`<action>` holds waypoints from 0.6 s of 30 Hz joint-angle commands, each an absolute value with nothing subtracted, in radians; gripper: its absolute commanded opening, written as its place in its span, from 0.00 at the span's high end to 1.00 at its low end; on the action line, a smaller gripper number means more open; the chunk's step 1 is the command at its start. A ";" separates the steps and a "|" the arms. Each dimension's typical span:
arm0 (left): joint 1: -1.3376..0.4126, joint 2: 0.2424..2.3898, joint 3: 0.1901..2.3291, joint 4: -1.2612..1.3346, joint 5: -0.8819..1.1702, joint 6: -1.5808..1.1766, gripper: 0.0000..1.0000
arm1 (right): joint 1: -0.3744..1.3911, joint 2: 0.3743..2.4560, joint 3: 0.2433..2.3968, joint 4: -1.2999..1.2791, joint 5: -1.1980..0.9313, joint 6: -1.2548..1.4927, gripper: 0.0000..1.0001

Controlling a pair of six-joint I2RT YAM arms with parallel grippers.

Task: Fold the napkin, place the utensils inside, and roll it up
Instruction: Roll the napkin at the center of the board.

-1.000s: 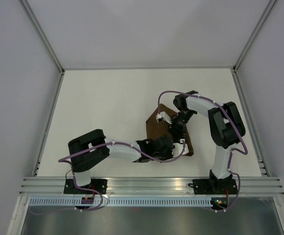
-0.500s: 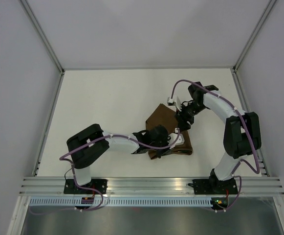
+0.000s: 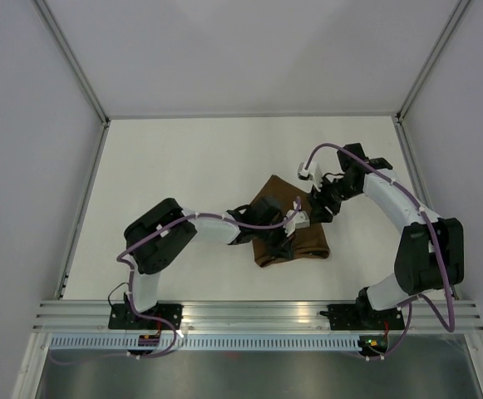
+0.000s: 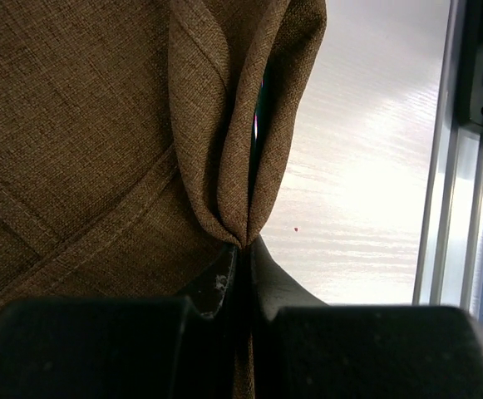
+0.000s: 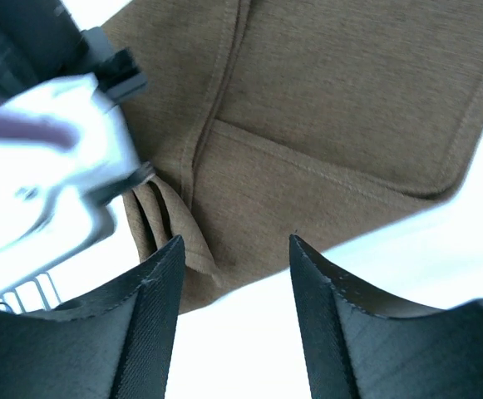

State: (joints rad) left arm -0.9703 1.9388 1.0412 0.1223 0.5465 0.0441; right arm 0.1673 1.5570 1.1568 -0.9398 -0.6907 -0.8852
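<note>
Brown napkin [image 4: 91,125] cloth is clamped at a fold in the left gripper [image 4: 243,249], while the right gripper [image 5: 233,249] hovers over it, fingers apart.

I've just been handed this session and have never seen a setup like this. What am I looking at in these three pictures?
Two robot arms are bolted at the near edge of a white table. The overhead picture looks down from above and behind them, with the left arm on the left. The other two pictures come from a camera on each wrist, looking past that arm's own black fingers. One brown cloth, the napkin, lies on the table, folded over on itself. The left gripper is shut, pinching a bunched fold at the napkin's edge. The right gripper is open over the cloth's edge and holds nothing. A bit of a utensil shows inside that fold in the left wrist view.
</note>
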 commanded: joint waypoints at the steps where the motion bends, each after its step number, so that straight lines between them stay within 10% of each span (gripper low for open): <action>1: -0.951 2.014 1.055 0.038 0.610 0.011 0.98 | 0.161 1.464 1.112 -0.847 -0.690 -0.884 0.40; 18: -0.825 2.203 1.182 -0.064 0.902 -0.100 0.98 | 0.428 1.085 0.629 -0.416 -0.520 -0.946 0.36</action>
